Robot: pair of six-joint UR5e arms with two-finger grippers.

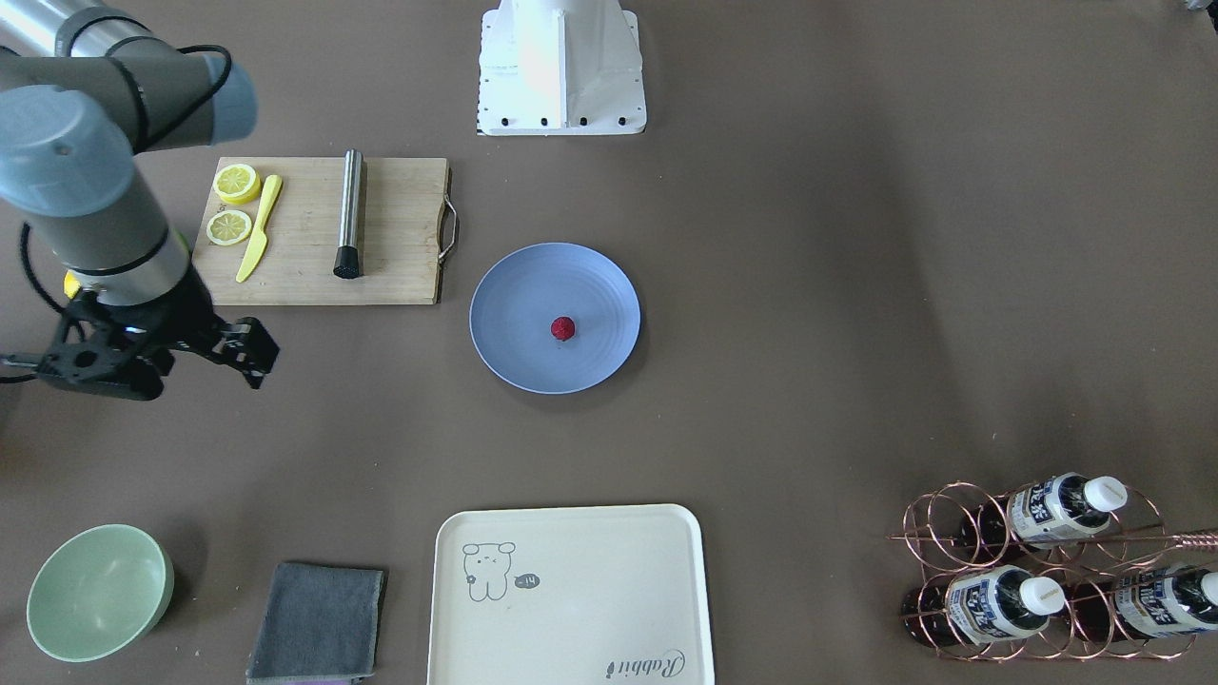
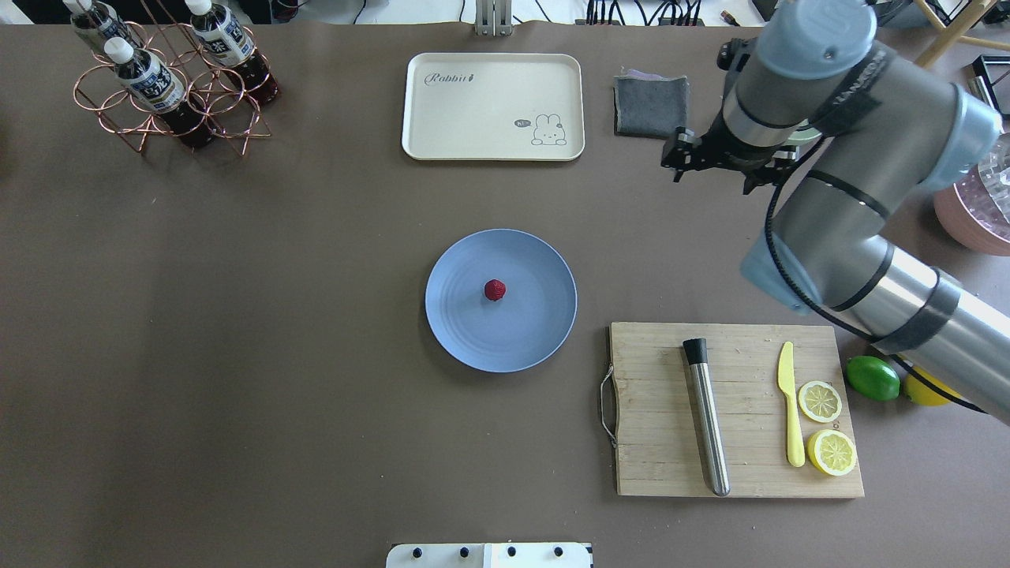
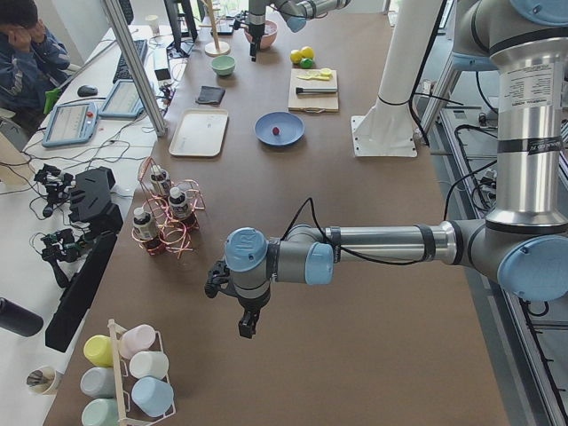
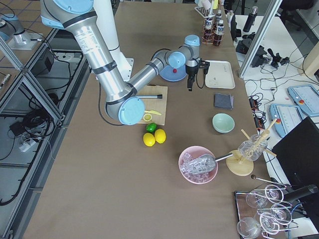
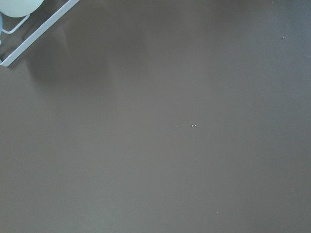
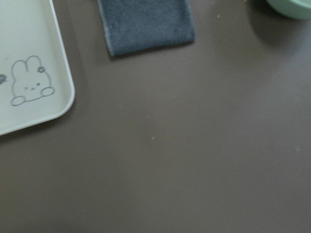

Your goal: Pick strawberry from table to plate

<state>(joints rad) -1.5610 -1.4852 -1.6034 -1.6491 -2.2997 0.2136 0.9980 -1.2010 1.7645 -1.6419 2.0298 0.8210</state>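
Note:
The strawberry (image 1: 562,328) (image 2: 495,289), a small dark red berry, lies near the middle of the light blue plate (image 1: 509,285) (image 2: 536,331) at the centre of the brown table (image 1: 809,285). My right gripper (image 1: 253,364) hangs over bare table well to the robot's right of the plate, between the cutting board and the grey cloth. It holds nothing that shows, and its jaws stand open. My left gripper (image 3: 248,327) shows only in the exterior left view, far from the plate near the bottle rack, so I cannot tell its state.
A wooden cutting board (image 2: 655,465) carries a steel rod, a yellow knife and two lemon halves. A cream tray (image 2: 489,134), grey cloth (image 2: 649,104), mint bowl (image 1: 95,590) and copper rack with bottles (image 2: 170,87) stand along the far side. A lime (image 2: 872,378) lies beside the board.

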